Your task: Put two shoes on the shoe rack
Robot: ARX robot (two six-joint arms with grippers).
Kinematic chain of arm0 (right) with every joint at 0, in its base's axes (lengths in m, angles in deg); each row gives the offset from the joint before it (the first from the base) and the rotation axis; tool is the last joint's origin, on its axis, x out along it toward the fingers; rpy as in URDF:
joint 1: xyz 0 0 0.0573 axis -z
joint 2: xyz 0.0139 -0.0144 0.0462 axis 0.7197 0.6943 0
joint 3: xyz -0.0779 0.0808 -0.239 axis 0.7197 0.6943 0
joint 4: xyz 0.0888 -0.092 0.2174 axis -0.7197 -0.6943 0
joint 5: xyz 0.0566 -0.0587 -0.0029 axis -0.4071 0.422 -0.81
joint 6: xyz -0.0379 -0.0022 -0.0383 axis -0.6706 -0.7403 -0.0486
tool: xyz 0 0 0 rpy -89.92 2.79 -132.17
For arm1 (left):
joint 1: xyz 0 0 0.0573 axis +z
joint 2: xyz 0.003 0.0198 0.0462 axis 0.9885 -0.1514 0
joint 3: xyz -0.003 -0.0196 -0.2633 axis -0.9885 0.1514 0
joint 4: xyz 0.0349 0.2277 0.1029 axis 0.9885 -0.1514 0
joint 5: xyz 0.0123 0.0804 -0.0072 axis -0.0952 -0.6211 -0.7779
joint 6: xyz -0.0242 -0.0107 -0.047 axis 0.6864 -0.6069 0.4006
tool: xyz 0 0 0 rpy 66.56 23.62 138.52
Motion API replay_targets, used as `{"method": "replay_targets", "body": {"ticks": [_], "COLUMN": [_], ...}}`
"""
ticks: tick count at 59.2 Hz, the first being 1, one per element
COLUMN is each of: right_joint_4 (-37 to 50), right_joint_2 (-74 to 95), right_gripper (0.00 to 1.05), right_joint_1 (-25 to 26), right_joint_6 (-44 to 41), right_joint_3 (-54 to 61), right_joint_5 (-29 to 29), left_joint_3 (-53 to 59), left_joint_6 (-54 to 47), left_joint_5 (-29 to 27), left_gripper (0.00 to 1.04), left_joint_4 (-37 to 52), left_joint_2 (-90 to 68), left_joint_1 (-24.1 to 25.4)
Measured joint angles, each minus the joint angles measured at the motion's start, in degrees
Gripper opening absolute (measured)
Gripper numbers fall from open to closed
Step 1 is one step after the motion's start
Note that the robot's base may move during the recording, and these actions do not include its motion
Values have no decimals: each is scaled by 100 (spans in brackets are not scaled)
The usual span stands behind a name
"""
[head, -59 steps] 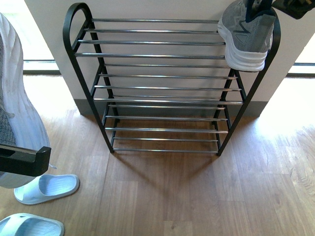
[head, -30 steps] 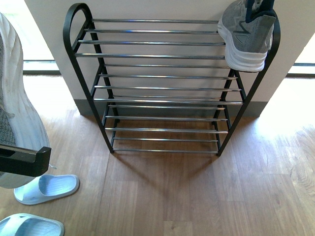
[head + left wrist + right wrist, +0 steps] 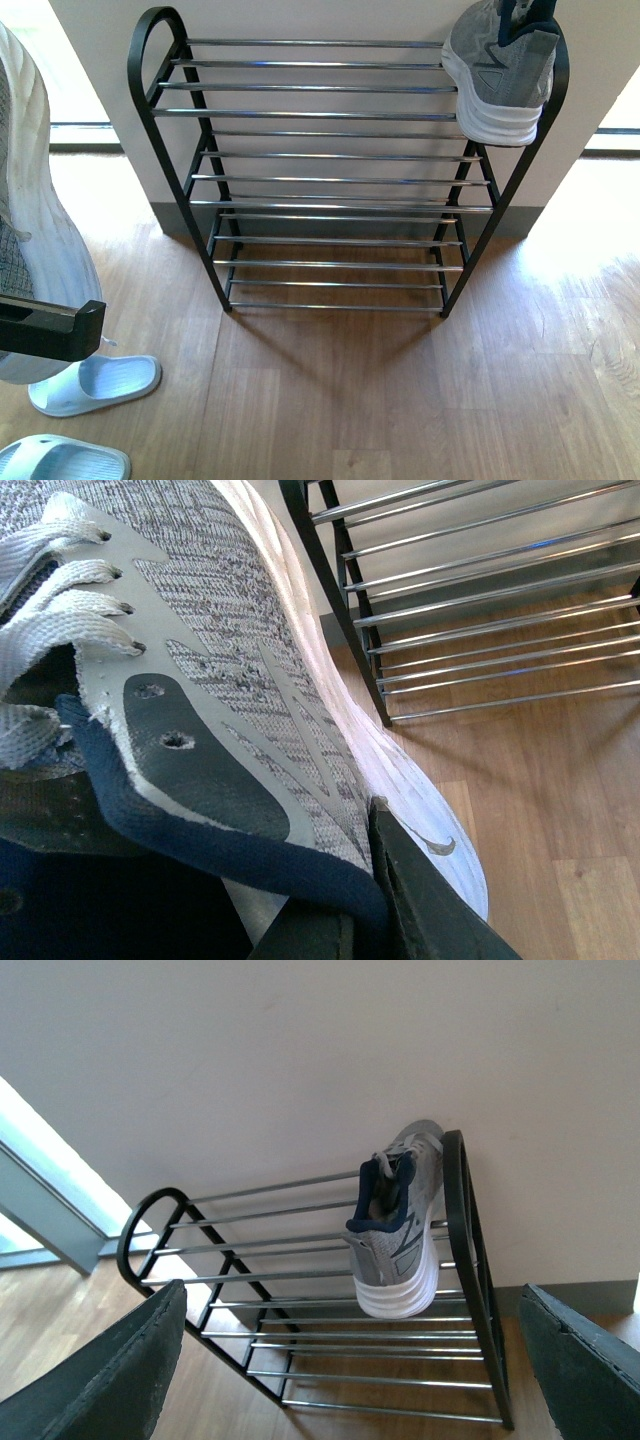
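Two shoes. The first shoe [image 3: 500, 75] sits at the right end of the top tier of the rack [image 3: 310, 113], heel overhanging the front rod. The second shoe [image 3: 230, 660] hangs left of the rack, pinched at its navy collar by the left gripper [image 3: 350, 920]. The right gripper [image 3: 350, 1295] is spread wide, empty, well apart from the rack.

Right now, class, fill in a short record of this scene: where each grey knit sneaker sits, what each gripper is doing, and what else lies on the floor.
Shoe one: grey knit sneaker with white sole, top tier, right end of black-framed silver-rod shoe rack
Shoe two: matching grey sneaker, clamped in left gripper, off the rack
Right gripper: open, empty
Floor: two pale slide sandals, left of rack
Remaining: one shoe to place
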Motion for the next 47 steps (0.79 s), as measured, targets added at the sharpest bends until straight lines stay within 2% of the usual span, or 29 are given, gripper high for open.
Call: {"method": "replay_targets", "body": {"ticks": [5, 8, 19, 24, 32, 34, 47], "right_joint_4": [643, 776, 857, 857, 822, 796, 501], "right_joint_2": [-153, -321, -785, -1040, -1384, -1464, -2098], "right_gripper": [80, 71, 41, 26, 4, 2, 2], "right_joint_1": [-197, -271, -433, -721, -905, -907, -909], "right_joint_6": [-699, -1005, -1451, -1499, -1561, -1591, -1587], "right_joint_3": [348, 568, 1211, 1456, 1709, 1768, 2129], "right_joint_5": [1187, 1563, 1810, 2210, 2243, 2267, 2286], "left_joint_3": [0, 0, 0, 0, 0, 0, 0], "left_joint_6": [0, 0, 0, 0, 0, 0, 0], "left_joint_5": [-2, -13, 7, 0, -4, 0, 0], "left_gripper": [2, 2, 2, 2, 2, 2, 2], "left_joint_4": [0, 0, 0, 0, 0, 0, 0], "left_joint_2": [0, 0, 0, 0, 0, 0, 0], "left_joint_1": [0, 0, 0, 0, 0, 0, 0]}}
